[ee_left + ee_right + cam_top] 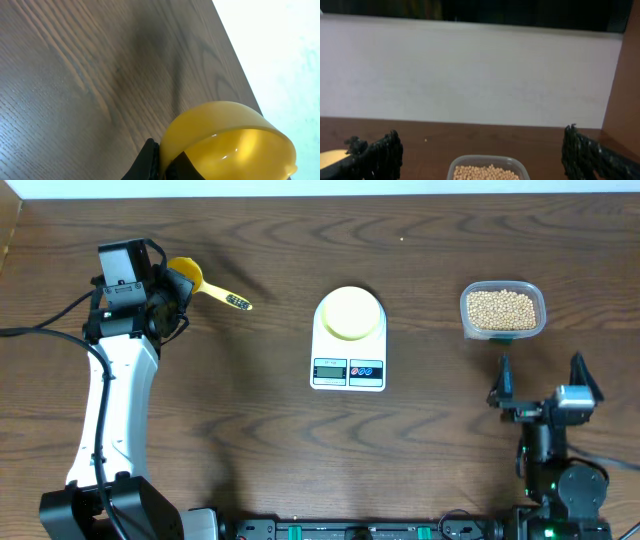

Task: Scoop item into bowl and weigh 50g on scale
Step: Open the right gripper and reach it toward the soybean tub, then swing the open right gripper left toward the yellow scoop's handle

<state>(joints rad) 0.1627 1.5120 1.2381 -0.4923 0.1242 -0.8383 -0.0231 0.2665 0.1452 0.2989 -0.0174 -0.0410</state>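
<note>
Now the left claw (172, 292) is at the far left of the table (280, 430). It is pressed together and pinches a bright yellow scoop (186, 274) near its round cup. The scoop's long handle sticks out to the right, toward the middle of the table. In the left wrist view the cup of the scoop (230, 140) is very close and fills the bottom right corner. Two black fingers pinch its rim there. A dark shadow lies on the brown wood past the cup.

The white scale (348, 370) sits in the middle of the table, with its little screen and buttons on the near edge. The small pale yellow bowl (349, 312) stands on top of the scale.

The beans (502, 308) are in a clear plastic tub (543, 300) on the right, well apart from the scale.

The right claw (541, 370) is spread wide and holds nothing. It is near the tub, on the robot's side of it. In the right wrist view the right claw (481, 132) points at the tub (455, 167), and the beans (487, 173) show between its two fingers.
</note>
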